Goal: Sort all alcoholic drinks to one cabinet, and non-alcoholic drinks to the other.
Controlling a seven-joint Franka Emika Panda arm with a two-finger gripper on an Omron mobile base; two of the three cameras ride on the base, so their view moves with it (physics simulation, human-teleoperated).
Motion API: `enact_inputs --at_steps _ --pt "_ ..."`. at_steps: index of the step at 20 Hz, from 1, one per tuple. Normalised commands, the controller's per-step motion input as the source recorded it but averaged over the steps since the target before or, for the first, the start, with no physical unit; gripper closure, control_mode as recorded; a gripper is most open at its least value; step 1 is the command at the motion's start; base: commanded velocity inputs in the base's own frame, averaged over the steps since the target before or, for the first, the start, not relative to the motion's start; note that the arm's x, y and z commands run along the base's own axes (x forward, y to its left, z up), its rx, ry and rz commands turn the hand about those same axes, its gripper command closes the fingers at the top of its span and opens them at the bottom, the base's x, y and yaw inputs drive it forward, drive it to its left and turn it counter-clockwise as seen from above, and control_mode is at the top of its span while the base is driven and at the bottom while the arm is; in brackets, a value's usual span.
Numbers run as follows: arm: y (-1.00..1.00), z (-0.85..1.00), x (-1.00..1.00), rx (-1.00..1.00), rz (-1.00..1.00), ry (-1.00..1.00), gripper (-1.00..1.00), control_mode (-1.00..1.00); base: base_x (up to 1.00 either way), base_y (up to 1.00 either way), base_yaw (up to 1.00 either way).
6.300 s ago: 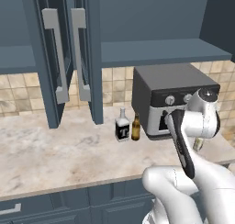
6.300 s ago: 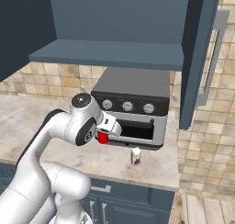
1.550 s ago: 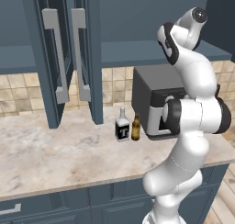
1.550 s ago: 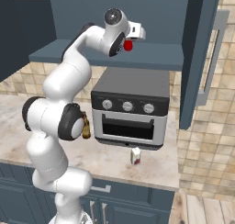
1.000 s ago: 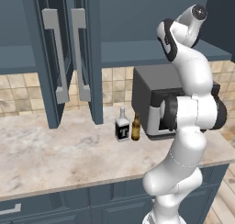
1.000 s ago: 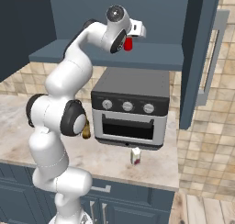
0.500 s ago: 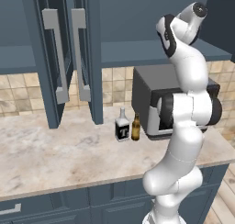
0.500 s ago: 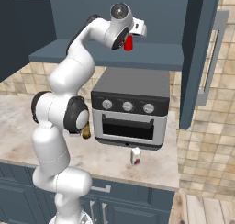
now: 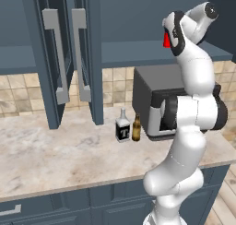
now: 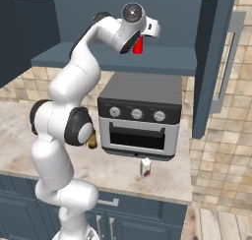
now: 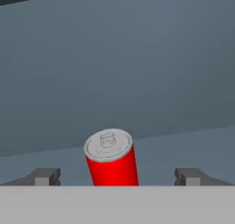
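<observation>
Standing spread wide, the fingers (image 11: 45, 176) flank the red can (image 11: 111, 158) without gripping it; the can sits upright between them on the shelf of the right-hand wall cabinet (image 10: 162, 62), released. From the base cameras the can shows as a red patch beside the raised hand, above the toaster oven (image 10: 139, 117). By the look of it, the first non-alcoholic drink is now placed, roughly a quarter of the job. Three drinks remain down on the tabletop (image 9: 55, 155): the clear liquor bottle (image 9: 122, 127) with its black "T" label and the brown beer bottle (image 9: 136, 127) stand side by side just left of the oven, and the small white carton (image 10: 145, 167) waits in front of it. That carton likely belongs beside the red can, while both bottles should go to the other cabinet (image 9: 69, 58), whose doors hang open at left.
</observation>
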Motion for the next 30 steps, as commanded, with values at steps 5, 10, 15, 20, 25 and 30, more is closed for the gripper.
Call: enact_inputs --at_steps 5,10,15,20,25,30 --pt "-0.1 -0.02 -0.58 0.0 0.0 -0.17 -1.0 -1.0 0.0 0.0 0.0" --pt "-0.03 -0.1 -0.89 0.0 0.0 -0.03 -1.0 -1.0 0.0 0.0 0.0" --pt "0.0 0.0 -1.0 0.0 -0.02 0.13 -1.0 -1.0 0.0 0.0 0.0" --pt "0.01 0.11 -1.0 0.0 -0.08 0.22 -1.0 -1.0 0.0 0.0 0.0" --pt "0.03 0.0 -0.95 0.0 -0.12 0.24 -1.0 -1.0 0.0 0.0 0.0" --pt "0.09 -0.23 -0.8 0.0 -0.11 0.24 -1.0 -1.0 0.0 0.0 0.0"
